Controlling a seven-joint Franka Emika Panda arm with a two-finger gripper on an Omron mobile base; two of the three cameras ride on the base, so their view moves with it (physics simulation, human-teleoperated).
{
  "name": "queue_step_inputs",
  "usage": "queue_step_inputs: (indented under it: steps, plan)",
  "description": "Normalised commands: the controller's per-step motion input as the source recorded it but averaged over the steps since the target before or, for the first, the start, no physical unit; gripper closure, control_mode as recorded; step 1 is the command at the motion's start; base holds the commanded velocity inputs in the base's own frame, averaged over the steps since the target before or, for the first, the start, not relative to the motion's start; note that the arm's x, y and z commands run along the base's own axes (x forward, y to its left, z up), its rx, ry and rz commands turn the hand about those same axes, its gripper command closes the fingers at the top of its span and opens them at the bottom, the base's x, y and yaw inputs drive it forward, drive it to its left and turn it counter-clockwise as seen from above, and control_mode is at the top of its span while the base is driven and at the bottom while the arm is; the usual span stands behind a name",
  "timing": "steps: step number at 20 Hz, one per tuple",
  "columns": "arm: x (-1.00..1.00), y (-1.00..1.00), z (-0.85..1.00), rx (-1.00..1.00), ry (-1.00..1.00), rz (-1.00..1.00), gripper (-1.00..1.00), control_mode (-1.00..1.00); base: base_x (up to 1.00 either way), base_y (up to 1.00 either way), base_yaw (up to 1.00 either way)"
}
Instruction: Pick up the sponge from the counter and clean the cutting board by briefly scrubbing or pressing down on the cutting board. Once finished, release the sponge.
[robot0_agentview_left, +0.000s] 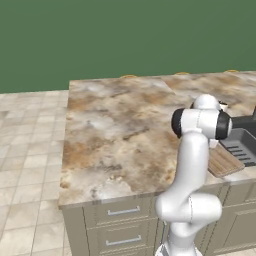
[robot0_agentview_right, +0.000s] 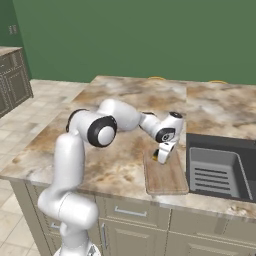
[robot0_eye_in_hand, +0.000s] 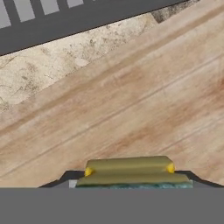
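The small rectangular sponge (robot0_eye_in_hand: 133, 173), yellow-bodied with a dark green layer, sits clamped in the two-finger tool (robot0_agentview_right: 162, 156), whose jaws stand wide apart around the block. From where I stand, the tool hangs over the flat brown wooden cutting board (robot0_agentview_right: 167, 177), above the board's far end, with the dark grey ribbed sink basin (robot0_agentview_right: 217, 170) just beside the board on its right.

Looking along the tool, light wood grain spreads out directly beyond the sponge, so the board lies straight ahead of the tool, along its own pointing direction. The sponge's long side runs crosswise between the jaws, and the grain lines cross the picture at a slant to it. I cannot tell whether the sponge's face already touches the wood or hangs just above it.

The board itself rests near the front edge of the beige-brown marbled stone counter (robot0_agentview_left: 115, 130), its long axis running from that edge back toward the middle of the slab.

My guess is the pressing or scrubbing step is in hand: the move ahead is a short push along the tool's axis into the board, then letting go.
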Motion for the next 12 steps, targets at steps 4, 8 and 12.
queue_step_inputs:
  steps: [4, 8, 12]
  plan:
    - [0.80, -0.12, -0.11, 0.04, -0.04, 0.00, 1.00, -1.00, 0.00, 0.00, 0.00]
    - [0.72, -0.02, -0.05, 0.03, -0.05, 0.00, 1.00, -1.00, 0.00, 0.00, 0.00]
    - [0.23, -0.03, -0.03, 0.00, 0.00, 0.00, 1.00, -1.00, 0.00, 0.00, 0.00]
